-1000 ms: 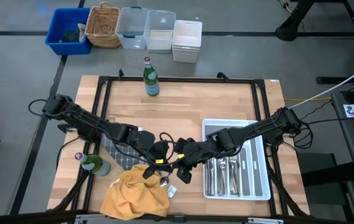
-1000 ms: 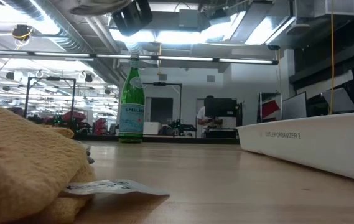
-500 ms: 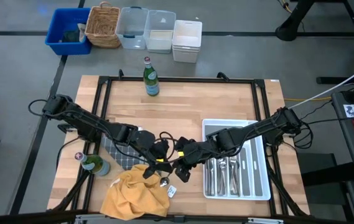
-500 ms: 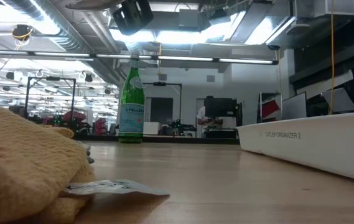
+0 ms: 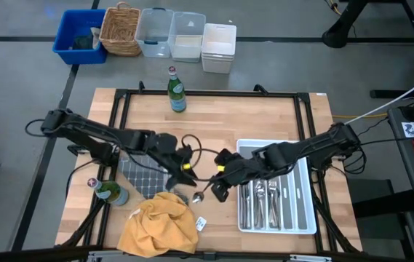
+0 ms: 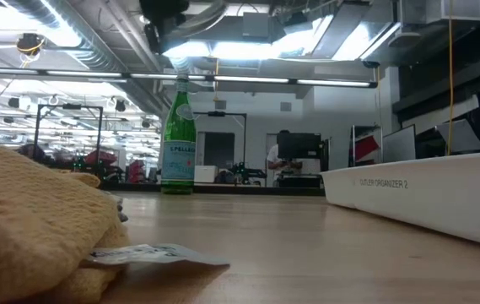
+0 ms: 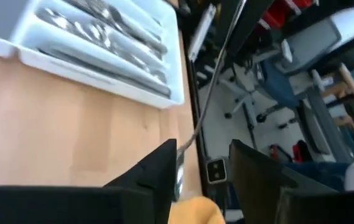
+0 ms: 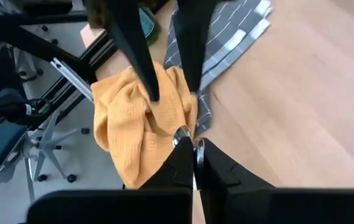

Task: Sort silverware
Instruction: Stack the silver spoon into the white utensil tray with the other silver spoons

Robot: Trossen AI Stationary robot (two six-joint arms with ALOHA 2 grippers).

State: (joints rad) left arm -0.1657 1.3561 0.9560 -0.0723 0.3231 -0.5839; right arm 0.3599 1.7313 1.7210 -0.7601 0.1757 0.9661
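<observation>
A silver spoon (image 5: 199, 195) hangs just right of the yellow cloth (image 5: 159, 225), near the table's front middle, with my right gripper (image 5: 217, 186) (image 8: 193, 144) shut on it. My left gripper (image 5: 188, 168) (image 7: 204, 152) stands open a little to the spoon's left and far side, touching nothing. In the left wrist view the spoon's handle (image 7: 209, 93) runs away between the open fingers. More silverware (image 5: 261, 204) lies in the compartments of the white tray (image 5: 303, 218) at the right. My right gripper pinches the spoon's handle (image 8: 183, 134) between its two fingers, well away from the bowl. The fingers come from the table's right, slanting down. The spoon slopes down to the left from the fingers, with its bowl (image 5: 197, 197) lowest; the low view shows none of it on the table.
A grey checked cloth (image 5: 140, 178) lies just beyond the yellow cloth, with a paper tag (image 5: 201, 224) at its right. Green bottles stand at the far middle (image 5: 177, 91) and front left (image 5: 110, 193). Bins and a basket (image 5: 119, 29) sit beyond the table.
My left gripper has opened, let go of the spoon and drawn back a little toward the table's far side. My right gripper has shut on the spoon's handle and carried it a little up and toward the far right; the bowl has come away from the yellow cloth.
</observation>
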